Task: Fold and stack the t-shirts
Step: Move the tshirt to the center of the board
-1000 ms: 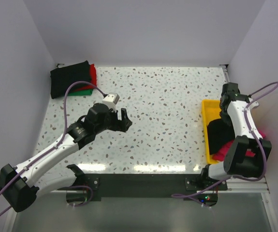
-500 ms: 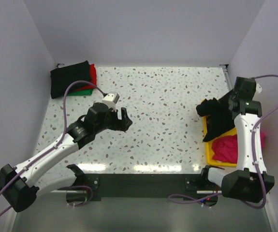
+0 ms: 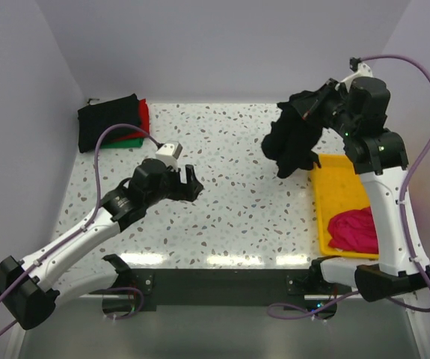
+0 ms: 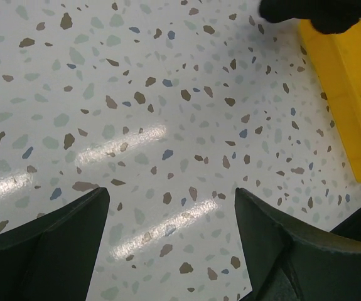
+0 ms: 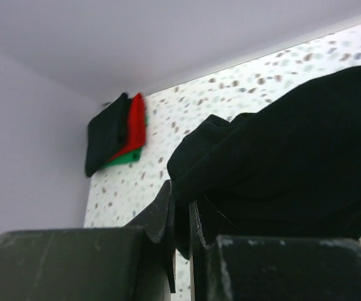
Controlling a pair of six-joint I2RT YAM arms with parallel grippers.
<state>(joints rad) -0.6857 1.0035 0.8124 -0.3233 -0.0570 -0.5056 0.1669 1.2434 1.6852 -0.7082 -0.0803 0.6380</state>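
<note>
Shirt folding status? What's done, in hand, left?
Done: folded stack, black over red and green, in the far left corner. In hand: right gripper shut on a loose black shirt, lifted near the tray; left gripper open, empty. Left: fold that one, then the crumpled pink shirt in the tray.

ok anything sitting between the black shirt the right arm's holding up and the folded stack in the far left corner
Nothing visible on the table. The black t-shirt hangs from the right pincer; bare table runs to the stack. The open left pincer hovers nearer, off that line.
</note>
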